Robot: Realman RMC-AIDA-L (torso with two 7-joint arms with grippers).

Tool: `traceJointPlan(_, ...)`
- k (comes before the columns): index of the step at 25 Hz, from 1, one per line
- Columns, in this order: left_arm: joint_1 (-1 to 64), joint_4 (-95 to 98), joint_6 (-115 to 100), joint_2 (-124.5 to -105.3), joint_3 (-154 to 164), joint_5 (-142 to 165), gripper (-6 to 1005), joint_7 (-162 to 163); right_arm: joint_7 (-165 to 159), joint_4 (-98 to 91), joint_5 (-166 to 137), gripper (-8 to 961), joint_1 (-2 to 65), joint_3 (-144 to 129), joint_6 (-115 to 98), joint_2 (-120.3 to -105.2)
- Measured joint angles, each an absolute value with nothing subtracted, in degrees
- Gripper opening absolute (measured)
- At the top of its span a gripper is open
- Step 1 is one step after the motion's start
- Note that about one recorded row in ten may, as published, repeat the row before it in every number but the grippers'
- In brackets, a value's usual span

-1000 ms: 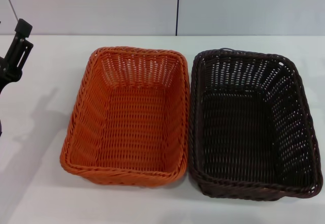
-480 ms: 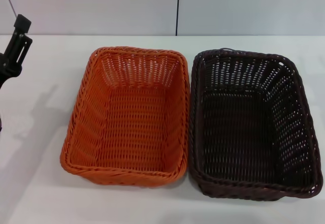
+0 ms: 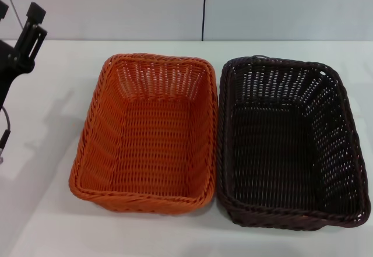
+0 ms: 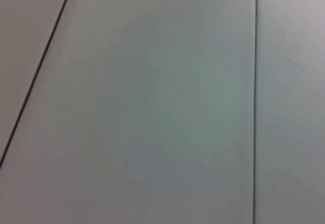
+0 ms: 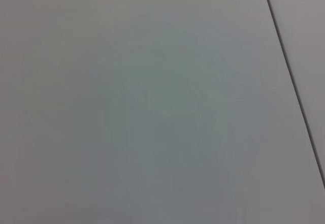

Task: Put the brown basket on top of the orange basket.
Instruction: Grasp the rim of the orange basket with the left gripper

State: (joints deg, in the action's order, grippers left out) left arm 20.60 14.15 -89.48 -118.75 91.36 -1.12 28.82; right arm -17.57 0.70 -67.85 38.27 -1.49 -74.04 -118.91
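My left gripper (image 3: 20,32) is open at the table's (image 3: 46,222) left edge; lifting the brown basket (image 3: 289,143) may drag the touching orange basket (image 3: 148,134).

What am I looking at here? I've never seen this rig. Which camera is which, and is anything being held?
This is a two-armed robot. The wide picture comes from its head camera, looking down at a white table. On it sit a bright orange rectangular woven basket and, touching its side, a dark brown rectangular woven basket, both empty. The black left tool is raised at the table's far left edge, holding nothing. The two grey pictures are wrist cameras, showing only plain panels. The right arm is out of sight.
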Motion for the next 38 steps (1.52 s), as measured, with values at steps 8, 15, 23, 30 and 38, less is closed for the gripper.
traceJointPlan(8,22.4,14.2,-87.0,-118.81,89.0,-1.4,736,28.7,-17.7,0.8,-67.9,557,38.3,-1.5,-73.0,-118.97)
traceJointPlan(15,23.1,14.2,-85.0,-118.91,88.6,-2.4,734,28.7,-17.9,0.9,-67.9,557,38.2,-1.5,-73.0,-119.00)
traceJointPlan(23,24.1,14.2,-84.2,-118.75,88.3,-2.8,732,28.7,-17.7,0.6,-67.9,556,39.0,-1.4,-72.9,-118.99)
traceJointPlan(30,25.9,14.2,-79.2,-118.53,86.3,-2.8,730,28.7,-17.8,0.4,-67.8,556,39.0,-0.7,-73.1,-119.02)
traceJointPlan(38,26.9,14.2,-74.6,-118.62,86.1,-2.8,728,28.7,-17.7,1.2,-67.8,556,38.7,-0.6,-72.9,-119.03)
